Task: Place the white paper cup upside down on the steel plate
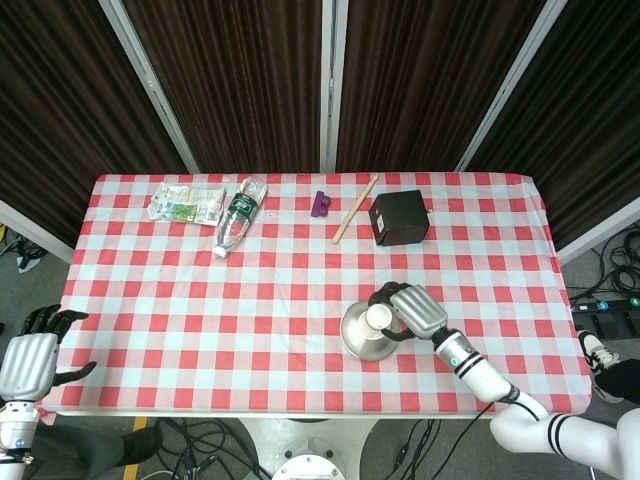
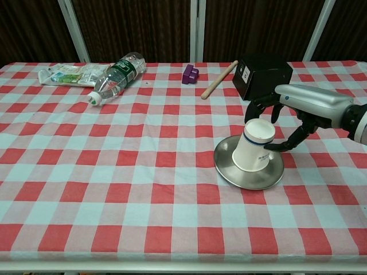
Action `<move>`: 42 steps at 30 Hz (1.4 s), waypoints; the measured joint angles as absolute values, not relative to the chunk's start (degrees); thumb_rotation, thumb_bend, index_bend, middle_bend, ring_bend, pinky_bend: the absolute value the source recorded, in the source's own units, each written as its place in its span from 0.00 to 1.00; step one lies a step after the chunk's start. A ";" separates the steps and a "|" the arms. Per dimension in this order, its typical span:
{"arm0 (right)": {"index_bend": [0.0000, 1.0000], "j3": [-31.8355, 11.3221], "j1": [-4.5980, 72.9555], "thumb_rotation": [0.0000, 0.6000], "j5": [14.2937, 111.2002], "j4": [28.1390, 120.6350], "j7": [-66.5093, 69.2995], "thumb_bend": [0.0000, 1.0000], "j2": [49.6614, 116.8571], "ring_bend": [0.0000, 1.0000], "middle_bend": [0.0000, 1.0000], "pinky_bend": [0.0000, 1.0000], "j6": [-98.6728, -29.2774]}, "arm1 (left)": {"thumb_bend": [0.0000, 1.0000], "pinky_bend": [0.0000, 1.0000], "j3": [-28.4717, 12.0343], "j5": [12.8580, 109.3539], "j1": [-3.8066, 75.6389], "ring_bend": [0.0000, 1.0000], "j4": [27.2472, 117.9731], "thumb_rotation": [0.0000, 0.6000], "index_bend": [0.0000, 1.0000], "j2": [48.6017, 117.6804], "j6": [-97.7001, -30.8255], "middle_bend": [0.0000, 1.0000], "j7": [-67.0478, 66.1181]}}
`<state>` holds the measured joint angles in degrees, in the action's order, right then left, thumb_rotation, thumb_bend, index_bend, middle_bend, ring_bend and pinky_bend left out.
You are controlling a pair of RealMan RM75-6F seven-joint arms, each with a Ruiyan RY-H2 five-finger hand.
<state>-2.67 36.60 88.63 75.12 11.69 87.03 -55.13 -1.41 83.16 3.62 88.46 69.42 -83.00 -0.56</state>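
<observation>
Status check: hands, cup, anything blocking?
Right hand holds white paper cup, inverted, tilted, over round steel plate. Left hand open, off table's edge. Nothing blocking plate.

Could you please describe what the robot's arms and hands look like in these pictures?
The right hand has a silver-grey metal back and black fingers, on a white arm with dark rings at the wrist. The left hand looks alike: silver back, black fingers, white forearm.
</observation>
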 measured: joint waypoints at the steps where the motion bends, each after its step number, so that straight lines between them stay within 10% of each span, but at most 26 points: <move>1: 0.49 -2.43 36.57 1.00 88.95 75.49 12.12 0.23 86.89 0.24 0.41 0.35 -55.35 | 0.06 0.14 -1.40 83.16 3.57 0.13 88.45 1.00 0.28 69.43 -83.07 0.26 -0.56; 42: 0.49 -0.14 37.81 1.00 91.65 73.16 15.54 0.23 87.22 0.24 0.41 0.35 -57.97 | 0.06 0.14 -1.57 82.89 3.66 0.13 88.91 1.00 0.28 69.30 -82.96 0.26 -1.48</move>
<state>-0.14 37.81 91.65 73.16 15.54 87.22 -57.97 -1.57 82.89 3.66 88.91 69.30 -82.96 -1.48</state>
